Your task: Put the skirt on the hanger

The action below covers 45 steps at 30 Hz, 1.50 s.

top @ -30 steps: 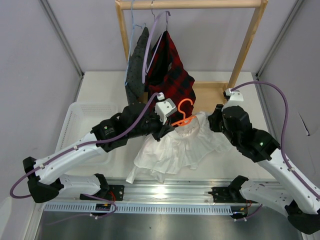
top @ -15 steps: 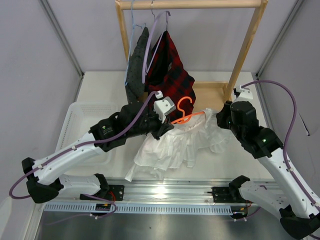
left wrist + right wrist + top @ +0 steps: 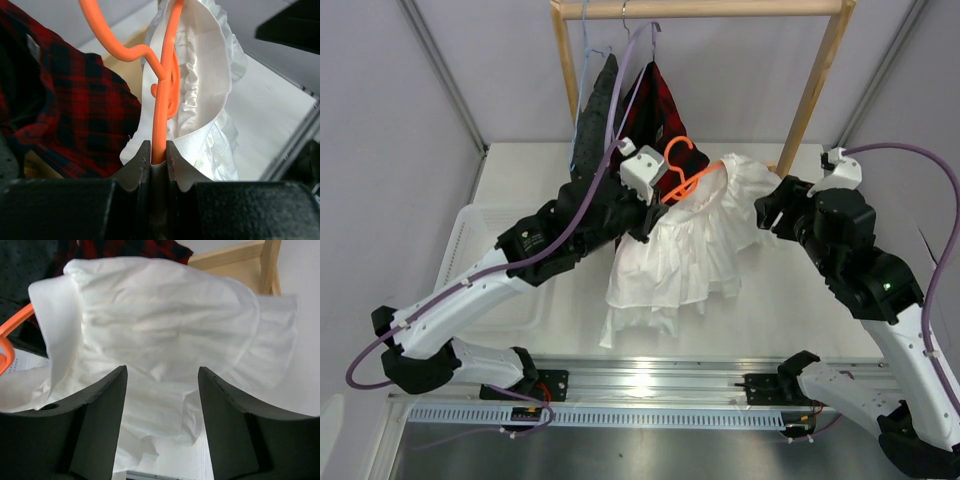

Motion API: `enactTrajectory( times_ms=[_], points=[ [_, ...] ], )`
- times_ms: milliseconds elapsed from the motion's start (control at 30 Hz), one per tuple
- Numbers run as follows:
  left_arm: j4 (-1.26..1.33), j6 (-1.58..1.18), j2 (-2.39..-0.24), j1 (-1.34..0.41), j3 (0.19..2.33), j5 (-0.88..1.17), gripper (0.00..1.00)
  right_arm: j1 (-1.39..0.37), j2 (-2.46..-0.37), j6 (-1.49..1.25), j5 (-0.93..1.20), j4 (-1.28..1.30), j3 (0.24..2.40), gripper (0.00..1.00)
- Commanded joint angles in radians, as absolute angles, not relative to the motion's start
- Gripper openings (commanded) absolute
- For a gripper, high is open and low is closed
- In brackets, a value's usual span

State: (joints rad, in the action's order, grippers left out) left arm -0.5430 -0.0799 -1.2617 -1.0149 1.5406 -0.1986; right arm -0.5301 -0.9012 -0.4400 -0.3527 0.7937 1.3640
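Table [image 3: 520, 170] beneath; left gripper [image 3: 158, 150] pinches hanger [image 3: 161, 100], skirt [image 3: 685, 250] draped over it; right gripper [image 3: 161, 374] gapes empty just beside skirt's edge.

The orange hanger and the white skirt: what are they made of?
The hanger looks like plastic: a thin, smooth, evenly bright orange rod with a slight sheen, though coated wire cannot be ruled out. The skirt seems a thin, matte woven fabric, perhaps cotton: it crinkles, gathers into ruffles and drapes softly.
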Motion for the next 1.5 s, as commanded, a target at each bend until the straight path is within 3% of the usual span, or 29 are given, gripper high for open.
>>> enactTrajectory(
  times_ms=[0, 467, 1033, 1467],
  points=[
    [-0.472, -0.120, -1.301, -1.012, 1.649, -0.365, 0.00, -0.522, -0.919, -0.453, -0.377, 0.801, 1.454, 0.64],
    [-0.543, -0.023, -1.632, -0.963, 2.136, -0.528, 0.00, -0.515, -0.983, -0.457, -0.324, 0.795, 1.611, 0.64],
    [-0.276, 0.147, -1.807, -0.850, 2.330, -0.542, 0.00, -0.515, -0.988, -0.437, -0.291, 0.723, 1.600, 0.62],
    [0.033, 0.250, -1.910, -0.811, 2.349, -0.551, 0.00, -0.509, -0.986, -0.413, -0.268, 0.677, 1.562, 0.61]
  ],
)
